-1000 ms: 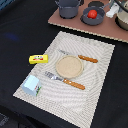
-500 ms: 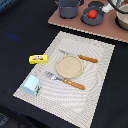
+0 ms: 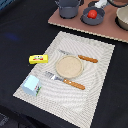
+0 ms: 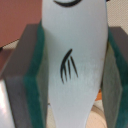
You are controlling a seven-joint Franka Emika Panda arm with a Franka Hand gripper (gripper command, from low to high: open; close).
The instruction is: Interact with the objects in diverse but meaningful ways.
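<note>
Fingers [image 4: 64,75] clamp the white flat toy fish. Risk: the smooth toy fish slips or pivots between the pads [image 4: 35,95] during motion. Tomato [image 3: 92,14] lies at the table's [image 3: 20,30] 12 o'clock.

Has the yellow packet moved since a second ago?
No. The yellow packet lies at the same spot just off the placemat's edge on the exterior view's left, level with the tan plate.

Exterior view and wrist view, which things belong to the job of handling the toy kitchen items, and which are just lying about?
Job: red tomato, dark grey pan, yellow packet, light-blue carton, white toy fish.
Lying about: tan plate, knife, fork, placemat.
</note>
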